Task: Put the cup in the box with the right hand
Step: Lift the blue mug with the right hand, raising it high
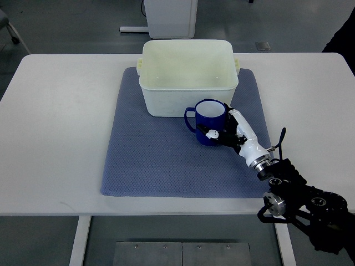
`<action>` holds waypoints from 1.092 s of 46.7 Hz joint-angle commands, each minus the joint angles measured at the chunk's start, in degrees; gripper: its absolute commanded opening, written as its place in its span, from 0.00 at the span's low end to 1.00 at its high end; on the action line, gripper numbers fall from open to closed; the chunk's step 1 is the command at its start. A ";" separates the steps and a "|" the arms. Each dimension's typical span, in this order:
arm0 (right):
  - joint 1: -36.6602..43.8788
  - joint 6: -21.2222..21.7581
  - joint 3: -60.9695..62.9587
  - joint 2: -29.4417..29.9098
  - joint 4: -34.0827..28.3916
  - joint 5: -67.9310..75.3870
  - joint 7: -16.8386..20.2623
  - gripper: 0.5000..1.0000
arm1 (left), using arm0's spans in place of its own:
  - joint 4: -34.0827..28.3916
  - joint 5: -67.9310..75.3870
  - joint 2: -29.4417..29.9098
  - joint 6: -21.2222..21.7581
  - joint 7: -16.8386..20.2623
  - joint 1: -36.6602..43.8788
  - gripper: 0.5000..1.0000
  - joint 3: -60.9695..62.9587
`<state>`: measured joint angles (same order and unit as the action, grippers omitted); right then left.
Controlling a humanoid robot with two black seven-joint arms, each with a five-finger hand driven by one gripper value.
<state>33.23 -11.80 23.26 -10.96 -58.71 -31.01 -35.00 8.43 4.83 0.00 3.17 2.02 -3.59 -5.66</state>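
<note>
A blue cup (206,119) with a white inside and a handle on its left is held upright just above the blue-grey mat (155,160), just in front of the cream plastic box (188,77). The box holds nothing. My right hand (230,130) comes in from the lower right, and its white and black fingers are wrapped around the cup's right side. The cup is off the mat, close to the box's front wall. My left arm does not show.
The mat lies on a white table (55,127). A white pedestal base (166,16) stands on the floor behind the table. A dark shape (343,36) shows at the right edge.
</note>
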 commanded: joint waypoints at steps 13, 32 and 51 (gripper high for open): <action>-0.54 0.46 -0.15 -8.99 -3.34 2.44 0.00 0.00 | 0.00 0.00 0.00 -0.01 0.00 -0.02 1.00 0.13; 2.09 1.61 0.55 -17.34 -3.43 5.61 0.00 0.00 | -0.08 0.00 0.00 -0.01 0.00 -0.02 1.00 -0.05; 9.83 3.45 6.62 -18.31 -2.99 5.78 0.00 0.00 | 0.00 0.00 0.00 -0.01 0.00 -0.02 1.00 -0.05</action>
<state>41.93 -8.35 29.78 -29.31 -61.63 -25.23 -35.00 8.42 4.83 0.00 3.17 2.02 -3.62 -5.64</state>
